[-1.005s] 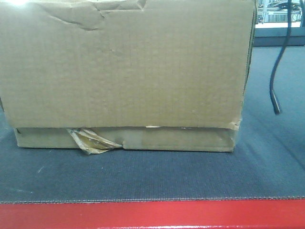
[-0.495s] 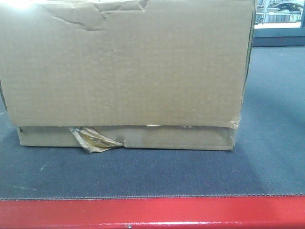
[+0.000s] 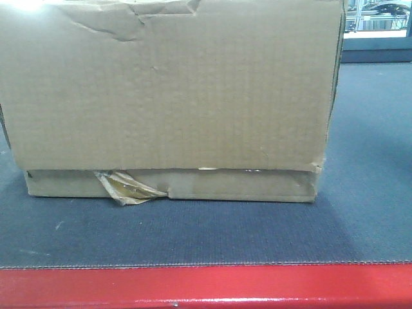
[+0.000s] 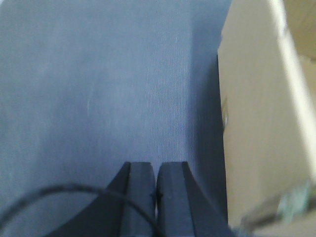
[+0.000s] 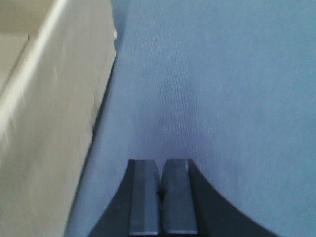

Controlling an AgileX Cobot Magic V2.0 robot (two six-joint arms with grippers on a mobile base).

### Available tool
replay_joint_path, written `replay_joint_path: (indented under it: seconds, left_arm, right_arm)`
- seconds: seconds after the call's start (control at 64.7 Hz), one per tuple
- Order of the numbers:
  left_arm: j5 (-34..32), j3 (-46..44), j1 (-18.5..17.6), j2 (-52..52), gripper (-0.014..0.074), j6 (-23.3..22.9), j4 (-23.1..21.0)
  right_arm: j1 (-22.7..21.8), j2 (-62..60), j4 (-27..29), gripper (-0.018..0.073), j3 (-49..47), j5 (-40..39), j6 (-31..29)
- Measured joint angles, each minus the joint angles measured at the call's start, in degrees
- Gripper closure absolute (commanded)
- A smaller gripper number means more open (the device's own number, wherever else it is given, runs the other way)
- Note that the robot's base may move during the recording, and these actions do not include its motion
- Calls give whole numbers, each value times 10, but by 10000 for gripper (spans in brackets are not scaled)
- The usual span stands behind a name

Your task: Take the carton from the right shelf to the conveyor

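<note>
The carton [image 3: 167, 96] is seen resting on the conveyor [image 3: 206, 238], flanked by the left end effector [image 4: 156, 190] and right end effector [image 5: 161, 190], both pressed closed and empty, so placement is judged done.

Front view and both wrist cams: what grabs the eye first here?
A big dented brown cardboard carton fills the front view, sitting on the dark grey textured belt behind its glossy red front edge, with crumpled tape at its lower seam. Either side of it, both grippers' fingers are closed above bare belt.
</note>
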Motion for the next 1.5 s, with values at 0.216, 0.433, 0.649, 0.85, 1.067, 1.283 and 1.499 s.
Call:
replay_joint_path:
  seconds: [0.216, 0.433, 0.649, 0.85, 1.067, 1.283, 1.499]
  left_arm:
    - [-59, 121, 1, -125, 584, 1, -5]
    - [-83, 177, 1, -256, 584, 28, -3]
    - [-84, 187, 1, -357, 584, 58, -2]
    - [-84, 187, 1, -395, 584, 63, -1]
    - [-85, 187, 1, -397, 584, 63, -1]
    - [-85, 187, 1, -397, 584, 64, -1]
    - [-85, 187, 1, -398, 584, 64, -1]
  right_arm:
    - [0, -173, 0, 616, 221, -123, -1]
    - [0, -351, 0, 616, 349, -191, -1]
    - [0, -517, 0, 616, 399, -224, -1]
    - [-1, -598, 0, 616, 402, -234, -1]
    - [-1, -602, 0, 616, 402, -237, -1]
    - [-1, -602, 0, 616, 402, -237, -1]
    - [-1, -602, 0, 616, 402, -237, -1]
